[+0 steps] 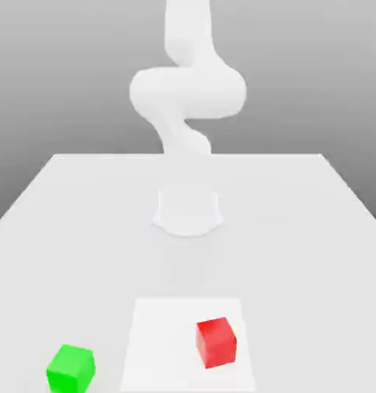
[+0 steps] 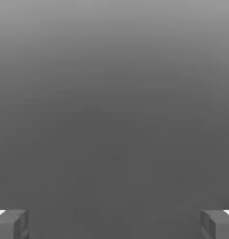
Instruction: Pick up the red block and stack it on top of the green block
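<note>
A red block [image 1: 216, 342] rests on the table near its front edge, a little toward the exterior view's right. A green block [image 1: 70, 368] sits on the table well apart from it, toward the exterior view's left. In the hand view my gripper [image 2: 114, 224] is open, its two grey fingertips [image 2: 11, 224] spread far apart with nothing between them and plain grey behind them. The white arm [image 1: 187, 92] rises from its base at mid-table and leaves the picture at the top, far above both blocks.
The white table [image 1: 314, 230] stretches wide around the arm's round base [image 1: 188, 213]. A brighter square patch [image 1: 164, 338] lies on the table under the red block.
</note>
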